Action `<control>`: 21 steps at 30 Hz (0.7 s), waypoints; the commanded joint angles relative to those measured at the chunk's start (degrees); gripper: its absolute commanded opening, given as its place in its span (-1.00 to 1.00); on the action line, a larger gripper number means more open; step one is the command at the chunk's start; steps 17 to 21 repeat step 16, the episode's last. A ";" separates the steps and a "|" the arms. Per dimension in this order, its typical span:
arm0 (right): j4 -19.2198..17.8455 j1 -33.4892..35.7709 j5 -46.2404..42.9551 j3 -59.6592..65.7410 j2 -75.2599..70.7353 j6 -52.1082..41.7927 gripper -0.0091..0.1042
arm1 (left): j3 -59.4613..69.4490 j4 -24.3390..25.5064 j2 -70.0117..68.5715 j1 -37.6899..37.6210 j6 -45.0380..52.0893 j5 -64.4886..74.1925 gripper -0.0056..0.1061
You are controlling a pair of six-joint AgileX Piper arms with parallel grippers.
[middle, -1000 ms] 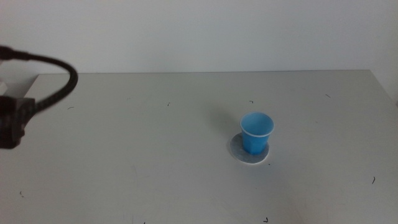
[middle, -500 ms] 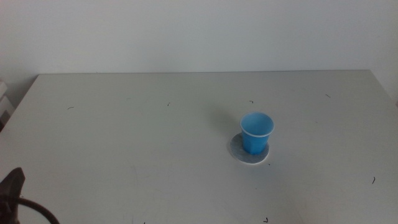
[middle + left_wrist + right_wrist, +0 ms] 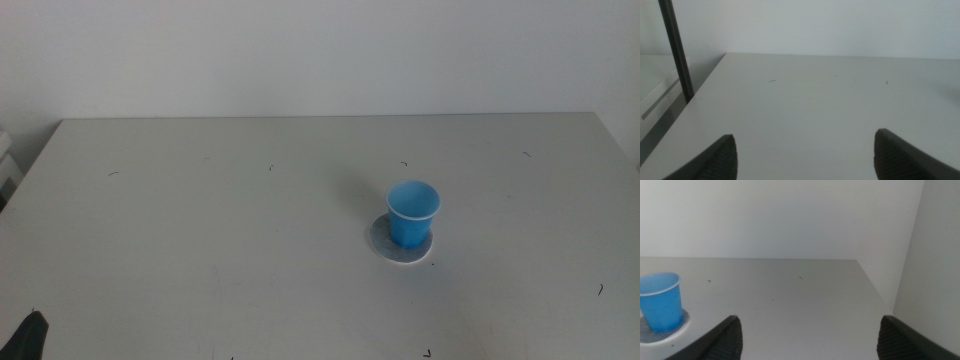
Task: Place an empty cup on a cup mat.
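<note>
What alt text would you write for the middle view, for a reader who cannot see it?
A blue cup stands upright on a round grey cup mat, right of centre on a pale table. Only the left gripper shows, dark at the bottom left corner.

Smooth plastic cup (image 3: 413,212), matt table (image 3: 200,220)

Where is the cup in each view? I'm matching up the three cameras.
Middle view: cup right of centre, upright on the mat.
Left wrist view: not in it.
Right wrist view: cup at the left edge, on the mat.
Shared landmark: the table's far edge against the white wall.
</note>
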 commanded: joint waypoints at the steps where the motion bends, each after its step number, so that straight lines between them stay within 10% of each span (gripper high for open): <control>1: -0.52 0.11 -4.47 -0.66 -1.10 -0.49 0.82 | -0.17 -0.03 -0.36 -0.02 -0.78 -3.39 0.94; 21: -0.52 0.11 -4.47 -0.66 -1.10 -0.49 0.82 | -0.17 0.30 -2.29 -0.02 -0.78 -3.29 0.94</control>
